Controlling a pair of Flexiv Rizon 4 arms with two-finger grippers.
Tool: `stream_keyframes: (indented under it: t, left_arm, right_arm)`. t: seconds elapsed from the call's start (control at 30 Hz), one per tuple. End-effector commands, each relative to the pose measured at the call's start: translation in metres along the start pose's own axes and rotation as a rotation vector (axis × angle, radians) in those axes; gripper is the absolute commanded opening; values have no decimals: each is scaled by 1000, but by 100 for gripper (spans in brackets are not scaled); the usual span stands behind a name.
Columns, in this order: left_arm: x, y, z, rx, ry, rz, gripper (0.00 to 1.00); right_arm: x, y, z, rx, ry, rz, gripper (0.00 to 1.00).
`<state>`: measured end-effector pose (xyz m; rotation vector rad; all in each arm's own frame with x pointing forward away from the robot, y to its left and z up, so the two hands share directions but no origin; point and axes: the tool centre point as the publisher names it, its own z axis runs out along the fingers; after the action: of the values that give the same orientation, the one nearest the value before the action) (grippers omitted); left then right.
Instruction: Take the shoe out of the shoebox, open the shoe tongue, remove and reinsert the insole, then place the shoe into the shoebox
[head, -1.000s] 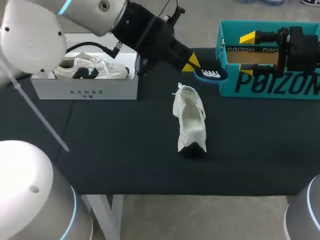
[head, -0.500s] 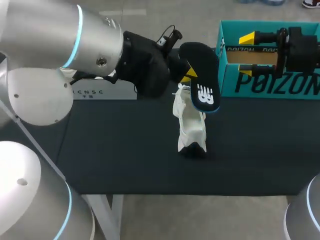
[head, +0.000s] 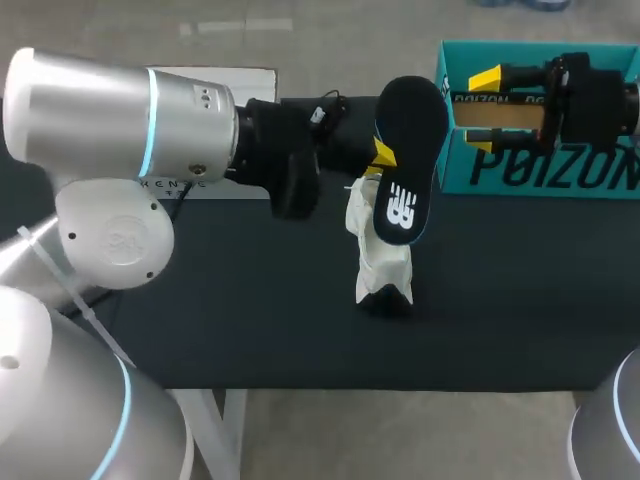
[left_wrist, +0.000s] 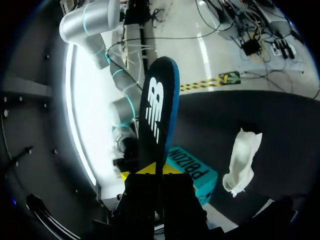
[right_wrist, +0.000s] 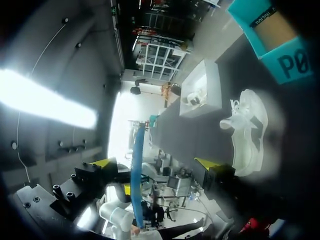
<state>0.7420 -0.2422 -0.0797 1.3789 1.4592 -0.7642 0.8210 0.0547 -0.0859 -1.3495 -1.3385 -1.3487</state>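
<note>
One insole pinched at the middle of its long edge in left pincer, standing out ahead of the tips | shoe on table just below, unheld | right pincer spread, empty, over box | risk: insole buckles or tips the shoe on reinsertion, since nothing steadies it

A white logo marks the insole in the left claw. Large dark lettering crosses the teal box beside the right claw.
</note>
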Motion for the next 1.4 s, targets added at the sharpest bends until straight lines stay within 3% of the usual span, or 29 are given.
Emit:
stream_keyframes:
  t: [0.03, 0.37, 0.43, 0.47, 0.5, 0.57, 0.7, 0.83, 0.97, 1.2, 1.23, 1.27, 1.4]
  left_arm:
    - [4, 5, 26, -34, -169, -37, 0]
    - [17, 15, 49, -26, -85, -57, 0]
    - [16, 17, 50, -19, -48, -86, 0]
    - [15, 18, 51, -15, -35, -83, 0]
    - [15, 19, 51, -17, -27, -74, 0]
    - [15, 21, 52, -26, -15, -63, 0]
    - [14, 23, 54, -42, -10, -66, 0]
    - [12, 22, 56, -39, 2, -71, 0]
    - [10, 22, 56, -38, 7, -78, 0]
    - [10, 21, 55, -27, 60, -67, 0]
    - [11, 21, 53, -34, 82, -47, 45]
    - [13, 21, 52, -43, 109, -45, 100]
    - [17, 29, 36, -46, 263, -34, 100]
  right_arm:
    - [3, -3, 6, 0, 5, -12, 100]
    - [0, -11, 17, 20, -1, -17, 100]
    - [-1, -12, 18, 28, -19, -14, 73]
    - [-2, -12, 19, 32, -28, -11, 65]
    - [-3, -12, 20, 33, -38, -9, 64]
    - [-5, -13, 22, 38, -55, -1, 47]
    - [-12, -14, 24, 33, -78, 13, 37]
    - [-16, -14, 25, 33, -86, 20, 36]
    - [-19, -14, 26, 25, -88, 28, 0]
    - [-24, -16, 25, 16, -66, 38, 0]
    - [-25, -16, 25, 14, -60, 40, 0]
    - [-26, -16, 25, 11, -52, 42, 0]
    - [-32, -16, 25, 7, -40, 45, 0]
